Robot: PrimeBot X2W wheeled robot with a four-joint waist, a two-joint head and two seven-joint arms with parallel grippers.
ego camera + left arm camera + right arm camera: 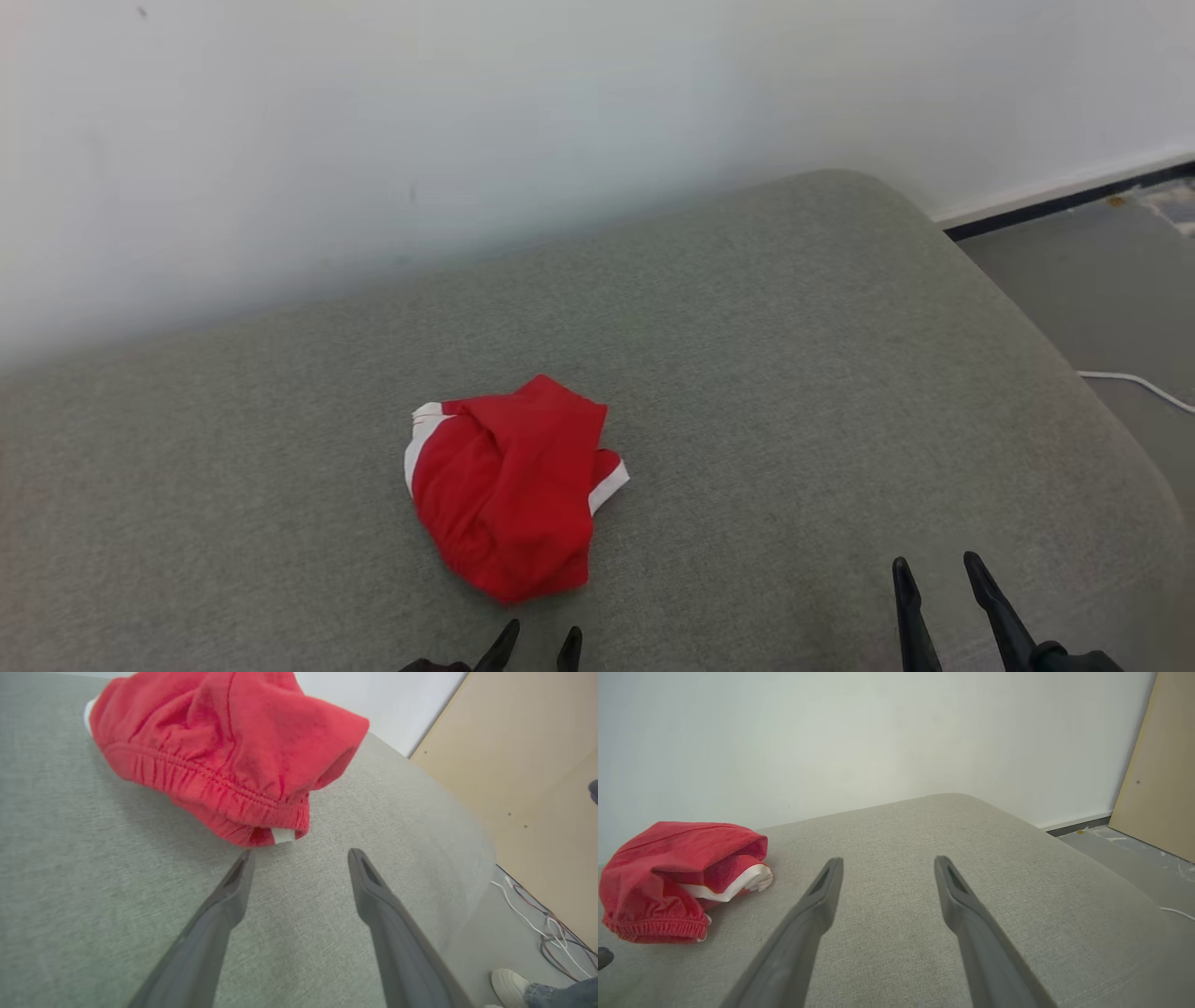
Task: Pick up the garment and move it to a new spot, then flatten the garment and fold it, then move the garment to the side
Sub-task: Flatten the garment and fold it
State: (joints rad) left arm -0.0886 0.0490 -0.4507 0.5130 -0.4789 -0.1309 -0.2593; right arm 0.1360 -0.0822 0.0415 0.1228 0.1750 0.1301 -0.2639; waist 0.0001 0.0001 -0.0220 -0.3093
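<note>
Garment (pixel 509 485): red with white trim, crumpled in a loose heap on the grey cushion (pixel 794 373), towards its front edge; nothing holds it.
Waistband (pixel 210 788): the gathered elastic edge is the part of the heap nearest the left arm, doubled over and resting on the cushion.
Left gripper (pixel 541 628): jaws apart and empty, tips low over the cushion and just beside the waistband; whether one tip brushes the cloth cannot be told.
Right gripper (pixel 934 560): jaws apart and empty, well to the right of the heap, above bare cushion.
Step in hand: judged to be the first pick-up, not yet begun.
Doing it well: slide the left tips forward so one goes under and one over the waistband fold, then close on that thick seam rather than on a single loose layer. Lift straight up so the heap hangs free before carrying it.
Risk: pressing down may pinch the cushion cover along with the cloth.
Surroundings: pale wall (pixel 467 140) behind; a white cable (pixel 1139 385) on the floor to the right.
</note>
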